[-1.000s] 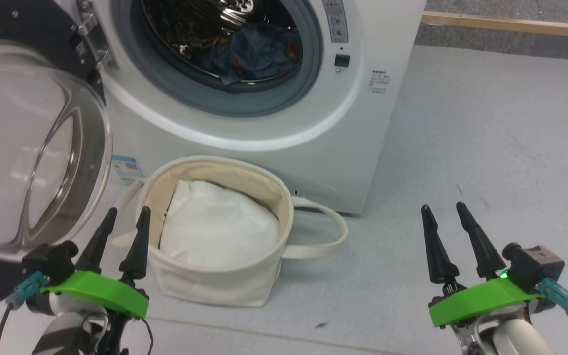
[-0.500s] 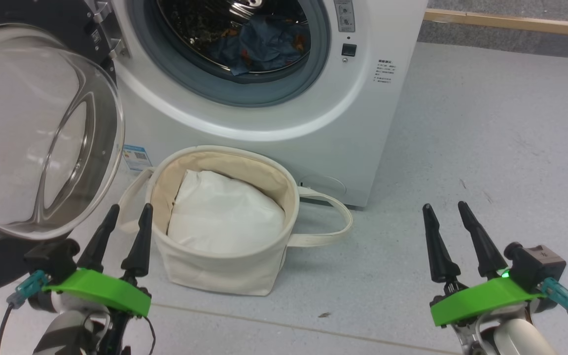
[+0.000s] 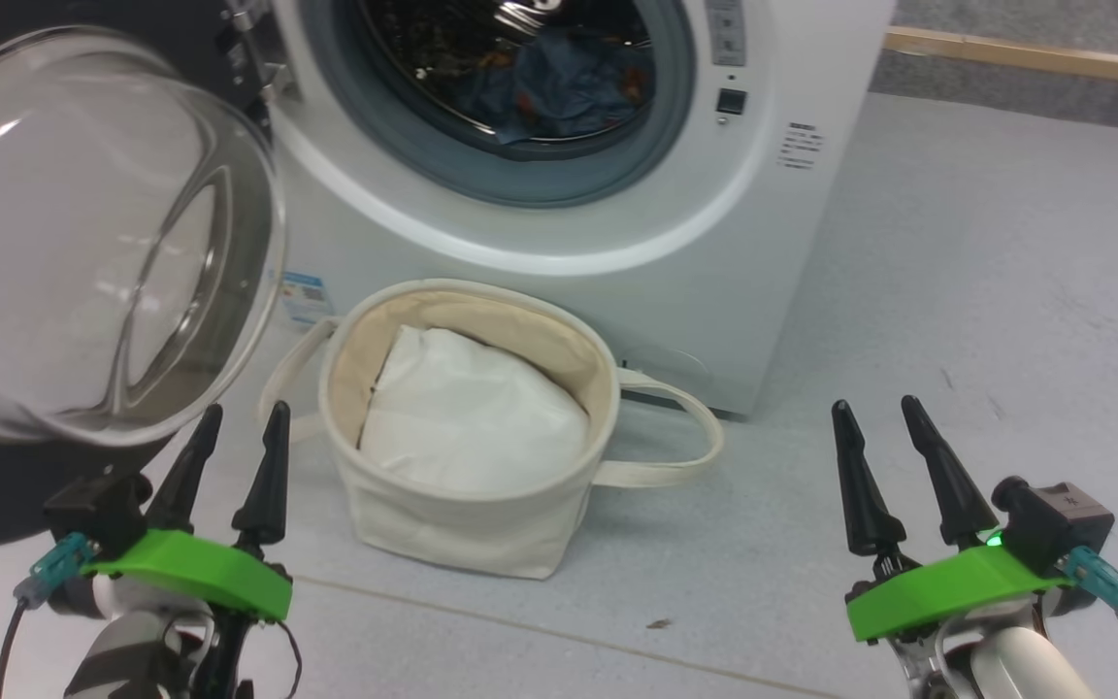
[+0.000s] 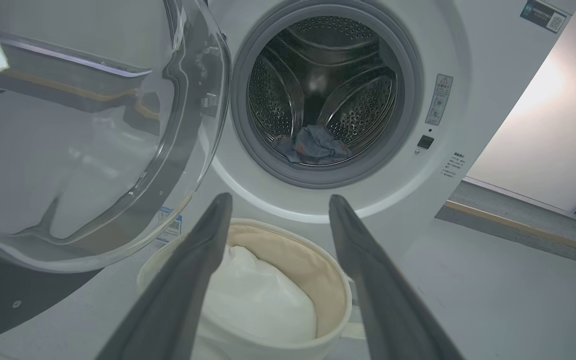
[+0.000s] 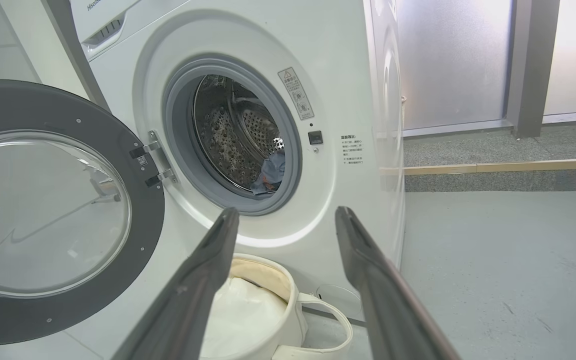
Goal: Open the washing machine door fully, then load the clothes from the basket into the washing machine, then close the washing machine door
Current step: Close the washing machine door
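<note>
Low in front of the washing machine (image 3: 617, 291), two robot grippers hover above the floor, both empty. The left gripper (image 3: 245, 413) sits just below the glass bowl of the door (image 3: 83, 243), fingers spread wide and touching nothing. The right gripper (image 3: 874, 406) hangs well off to the machine's right, fingers equally spread. The door stands swung out on its hinge at the machine's left. The blue printed clothes (image 3: 559, 83) lie inside the drum, clear of the grey ring. The basket (image 3: 467, 524) sits just in front of the machine's base, holding a plain white item (image 3: 472, 427). Loading looks unfinished, so reaching into the basket for the white item seems next. Once loading is done, the left arm should reach round to the door's far face, press on the black rim rather than the glass, and swing it steadily until the latch catches.
</note>
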